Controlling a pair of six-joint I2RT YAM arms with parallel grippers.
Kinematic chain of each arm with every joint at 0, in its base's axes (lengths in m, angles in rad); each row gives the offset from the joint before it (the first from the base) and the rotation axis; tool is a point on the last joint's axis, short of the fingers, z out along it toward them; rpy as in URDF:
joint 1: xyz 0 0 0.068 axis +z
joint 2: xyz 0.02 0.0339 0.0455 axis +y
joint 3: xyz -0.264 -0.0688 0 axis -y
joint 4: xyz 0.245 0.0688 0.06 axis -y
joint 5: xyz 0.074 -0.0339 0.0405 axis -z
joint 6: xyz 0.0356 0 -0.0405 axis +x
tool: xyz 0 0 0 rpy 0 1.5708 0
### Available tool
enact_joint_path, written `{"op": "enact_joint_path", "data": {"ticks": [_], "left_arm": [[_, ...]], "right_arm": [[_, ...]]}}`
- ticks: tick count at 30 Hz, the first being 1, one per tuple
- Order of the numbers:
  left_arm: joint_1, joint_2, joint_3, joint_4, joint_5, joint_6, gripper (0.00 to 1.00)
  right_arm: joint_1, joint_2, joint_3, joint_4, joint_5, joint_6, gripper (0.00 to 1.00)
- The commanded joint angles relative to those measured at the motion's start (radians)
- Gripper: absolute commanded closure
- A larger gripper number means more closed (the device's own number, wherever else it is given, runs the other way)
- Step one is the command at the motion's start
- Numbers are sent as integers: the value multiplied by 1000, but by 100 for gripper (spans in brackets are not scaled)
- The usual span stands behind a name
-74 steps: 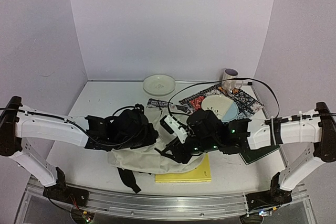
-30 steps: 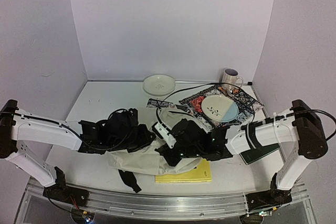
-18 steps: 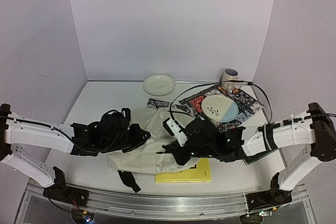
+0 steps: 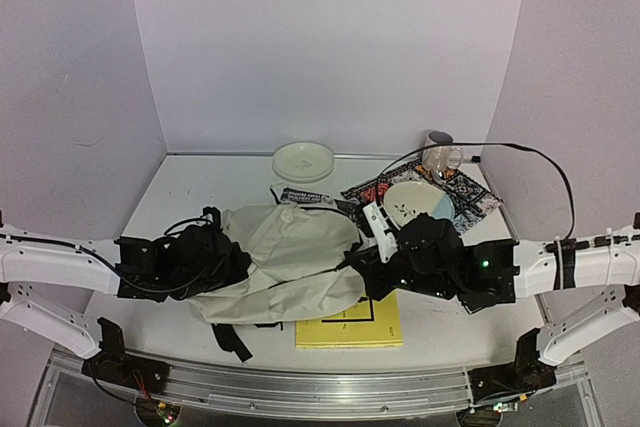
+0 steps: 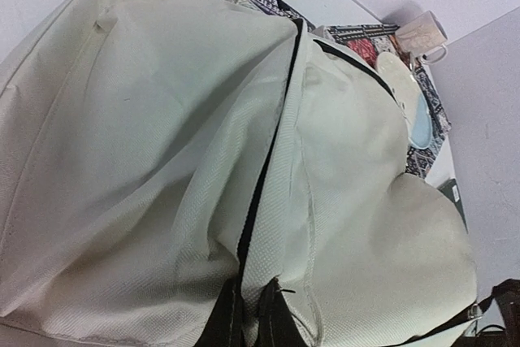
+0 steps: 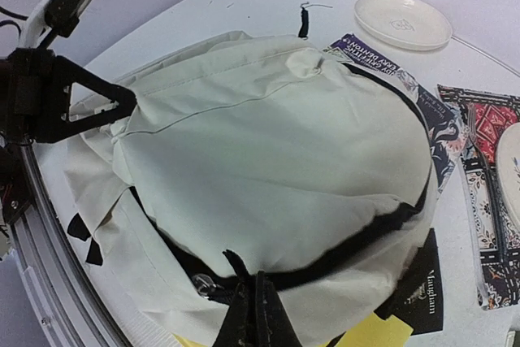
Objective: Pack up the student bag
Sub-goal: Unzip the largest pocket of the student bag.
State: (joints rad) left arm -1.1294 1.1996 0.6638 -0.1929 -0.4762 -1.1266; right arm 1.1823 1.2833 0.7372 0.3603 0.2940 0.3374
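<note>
Student bag (image 4: 290, 252), cream fabric, stretched between both arms
Lies at the middle of the worktop (image 4: 200, 187), near edge over a yellow notebook (image 4: 380, 332); left jaws closed on the fabric by the black zipper, right jaws pinched shut on the opposite zippered edge

behind cream fabric backpack (image 4: 285, 257): round white plate (image 4: 303, 160) is sitting | its right: patterned cloth placemat (image 4: 478, 199) is crowding | its far-left: white tabletop (image 4: 190, 192) is lying open
</note>
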Motion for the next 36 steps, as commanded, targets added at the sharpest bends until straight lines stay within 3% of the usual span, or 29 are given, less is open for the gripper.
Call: {"op": "enact_joint_path", "data": {"ticks": [1,7,13,16,24,36], "left_arm": [[20,-77,-53,-237,-196,36,100],[20,-141,-100,-340,-261,51,100],[20,-153,-34,-319,-217,100,100],[19,-135,2,-311,-197,126,100],[19,-156,-2,-295,-184,153,100],[20,-168,-22,-267,-167,161,100]], "right_arm": [[-36,-43,-11,-42,96,16,100],[-40,64,60,-13,-27,3,100],[-40,208,177,16,-256,-26,99],[-40,252,218,16,-360,-1,75],[-40,366,353,-58,-428,77,54],[-40,527,469,-112,-515,130,54]]}}
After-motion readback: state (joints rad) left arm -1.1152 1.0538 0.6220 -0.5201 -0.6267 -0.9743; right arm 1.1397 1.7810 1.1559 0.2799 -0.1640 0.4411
